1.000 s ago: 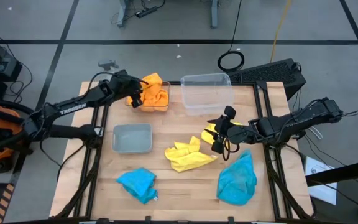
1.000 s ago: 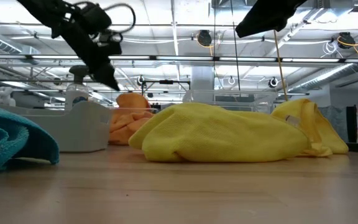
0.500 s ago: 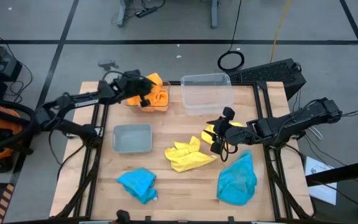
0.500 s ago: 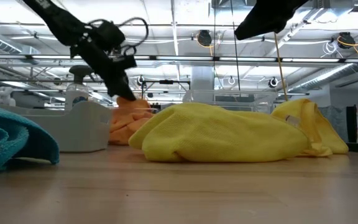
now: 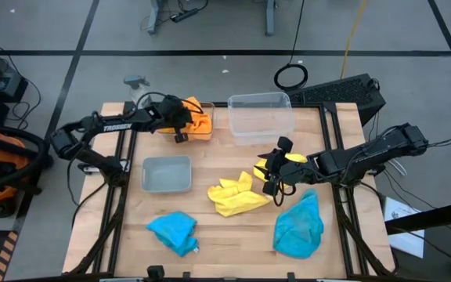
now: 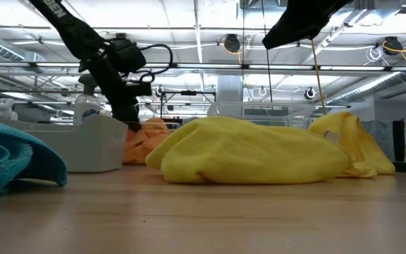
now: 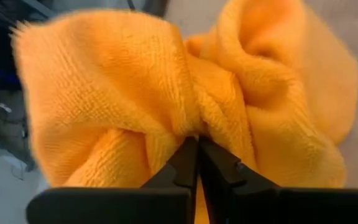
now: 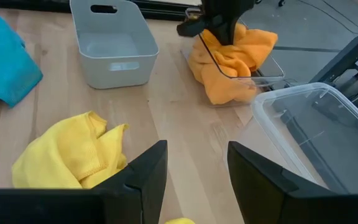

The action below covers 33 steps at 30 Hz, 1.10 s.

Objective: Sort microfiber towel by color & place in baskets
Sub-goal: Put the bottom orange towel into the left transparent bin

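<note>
Left gripper: the left gripper (image 5: 180,124) is at the far left basket (image 5: 203,133), its fingers (image 7: 188,163) pressed together on a fold of the orange towels (image 5: 198,115).
Orange towels: they are heaped in that clear basket and hang over its rim; the low view shows them behind the grey basket (image 6: 90,144).
Right gripper: the right gripper (image 5: 271,171) hovers over the right half of the table (image 5: 233,223), its fingers (image 8: 143,176) apart with nothing between them.
Yellow towels: one yellow towel (image 5: 237,195) lies crumpled at the middle of the table; a second yellow towel (image 5: 270,166) is just under the right gripper.
Blue towels: one blue towel (image 5: 174,230) lies near the front edge on the left, the bigger blue towel (image 5: 299,225) near the front right corner.
Baskets: the grey basket (image 5: 167,174) stands empty on the left side; the large clear basket (image 5: 260,117) stands empty at the far edge, just beside the orange one.
Open room: bare wood shows between the grey basket and the yellow towel, and along the front edge between the two blue towels.
Edges: the far left basket sits near the far edge of the table.
Writing: white letters run along the left arm (image 5: 116,125), and they read TROSSEN.
</note>
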Tool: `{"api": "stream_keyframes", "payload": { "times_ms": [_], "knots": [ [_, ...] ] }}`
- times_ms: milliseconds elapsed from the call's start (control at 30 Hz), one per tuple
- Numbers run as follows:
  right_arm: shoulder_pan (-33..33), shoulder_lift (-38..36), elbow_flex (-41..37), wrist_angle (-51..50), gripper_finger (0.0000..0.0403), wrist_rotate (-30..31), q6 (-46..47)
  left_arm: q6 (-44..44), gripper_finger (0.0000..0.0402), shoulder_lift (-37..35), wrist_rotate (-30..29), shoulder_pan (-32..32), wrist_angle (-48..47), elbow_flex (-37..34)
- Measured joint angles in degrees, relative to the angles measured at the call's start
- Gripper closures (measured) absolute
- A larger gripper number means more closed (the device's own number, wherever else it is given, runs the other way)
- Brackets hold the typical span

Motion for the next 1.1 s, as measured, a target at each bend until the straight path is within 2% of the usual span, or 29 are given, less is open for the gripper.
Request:
{"api": "stream_keyframes", "payload": {
  "times_ms": [133,333,400,500,633,700,767,833,933,1100],
  "knots": [
    [-0.02,0.0,0.0,-0.14,0.0243,0.01,-0.04,-1.4,0.0382,-4.71,0.04,-0.42,-1.87,0.0],
    [0.0,0.0,0.0,-0.19,0.0243,0.02,-0.02,-6.48,0.0382,-14.19,1.89,-1.82,-12.46,0.02],
    [-0.05,0.0,0.0,-0.06,0.0243,0.1,-0.2,-7.24,0.0382,-16.68,1.85,-2.19,-12.17,0.02],
    [-0.46,0.0,0.0,1.32,0.0243,0.31,-1.32,-7.68,0.0382,-18.03,2.42,-2.24,-6.34,0.03],
    [-0.56,0.0,0.0,2.71,0.0243,0.2,-1.55,-9.88,0.0381,-17.36,6.63,-2.28,-2.62,0.09],
    [-0.48,-0.01,0.0,2.4,0.0243,0.14,-1.53,-10.67,0.0381,-16.66,11.97,-2.47,-5.3,0.09],
    [-0.33,0.0,0.0,1.68,0.0243,-0.04,-1.51,-10.75,0.0378,-16.27,14.62,-3.08,-9.0,0.04],
    [-0.31,-0.02,0.0,1.15,0.0243,-0.13,-1.18,-12.31,0.0364,-15.99,14.71,-3.81,-12.37,0.04],
    [-0.33,-0.01,0.0,0.57,0.0243,-0.15,-1.1,-13.62,0.0323,-15.88,13.71,-4.6,-16.4,0.0],
    [-0.39,-0.02,0.0,0.59,0.0243,-0.11,-1.12,-13.23,0.0241,-16.53,10.7,-5.64,-13.4,0.0]
  ]
}}
